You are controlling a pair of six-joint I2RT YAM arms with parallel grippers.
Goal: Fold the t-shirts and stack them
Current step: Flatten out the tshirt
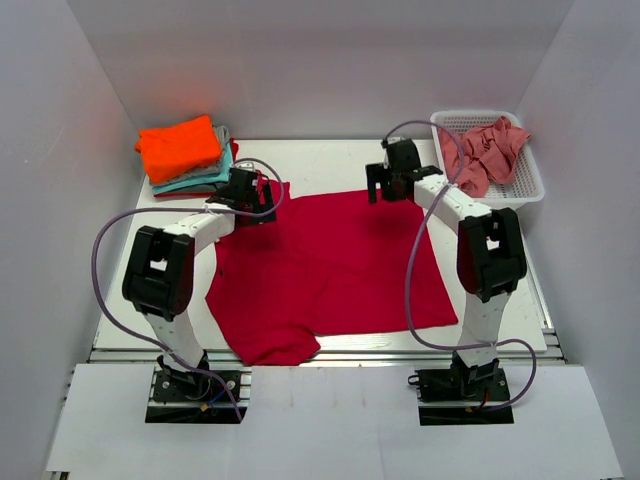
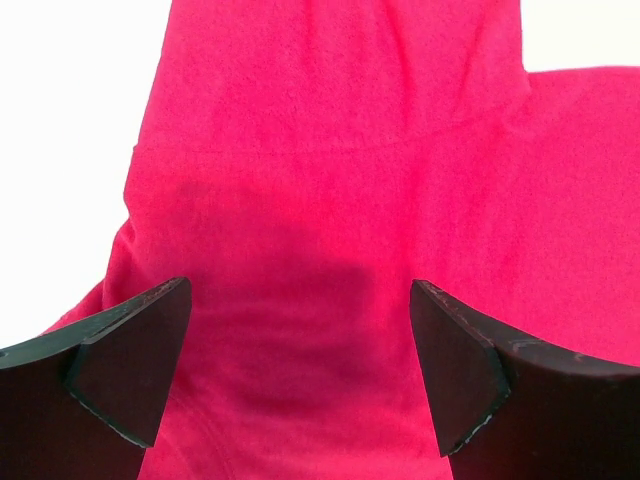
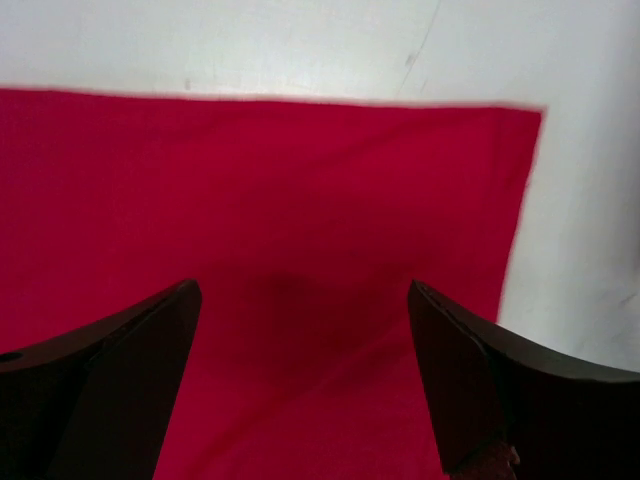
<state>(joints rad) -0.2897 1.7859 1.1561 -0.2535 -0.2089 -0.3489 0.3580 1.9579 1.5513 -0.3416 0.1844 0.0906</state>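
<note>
A crimson t-shirt (image 1: 325, 265) lies spread flat across the middle of the table. My left gripper (image 1: 245, 190) hovers over its far left sleeve, open, with only red cloth (image 2: 300, 250) under the wide jaws. My right gripper (image 1: 385, 180) hangs above the shirt's far right corner (image 3: 300, 220), also open and holding nothing. A folded stack with an orange t-shirt (image 1: 178, 147) on top of teal and grey ones sits at the far left. A salmon-pink t-shirt (image 1: 487, 152) lies crumpled in the basket.
The white mesh basket (image 1: 528, 180) stands at the far right corner of the table. White walls close in the back and both sides. Purple cables loop beside each arm.
</note>
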